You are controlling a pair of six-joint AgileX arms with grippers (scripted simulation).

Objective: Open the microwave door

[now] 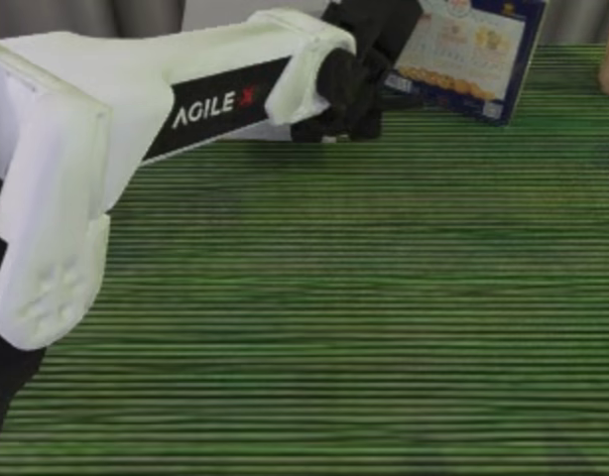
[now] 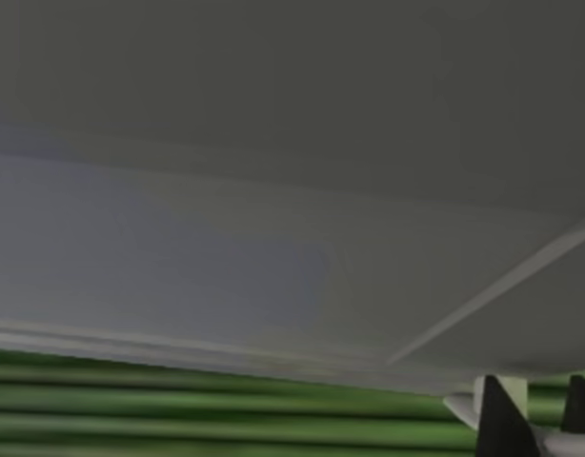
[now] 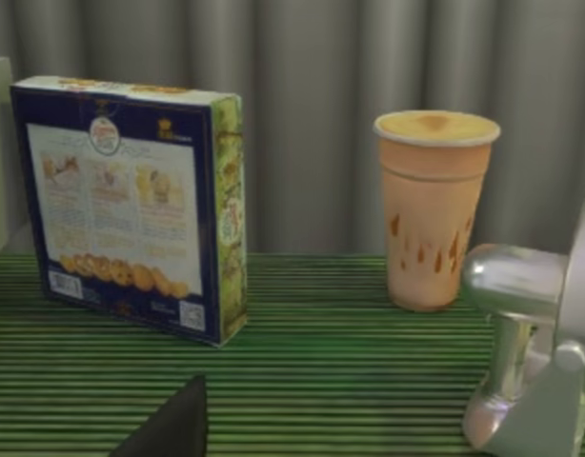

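Up at the far edge of the green table (image 1: 384,327), my left arm is stretched out w/ the left gripper (image 1: 356,99) parked right at where the microwave (image 1: 225,127) should be. From the top view the arm covers pretty much the whole box, only a sliver of pale surface peeks out under the forearm.

Left wrist view is basically wall-to-wall grey panel, the microwave door (image 2: 273,190) I think, though it's so close I can't tell door from body for sure. A pale line runs across it diagonally, maybe a door edge. Two dark fingertips (image 2: 502,419) poke in at the corner w/ the pale handle between them, so the claw looks nearly closed.

Progress, imo: approach is done, and the left gripper has the handle between its fingers. Can't say whether the door has swung at all. Best guess is it's shut or barely cracked, so the real pull is what's left.

Right arm is idle, off the top view completely. Its wrist cam just shows the blue carton (image 3: 131,200), an orange cup (image 3: 433,209) and some chrome thing (image 3: 531,362) at the side. Only a dark sliver of the right gripper (image 3: 169,427) shows, so can't tell its state.
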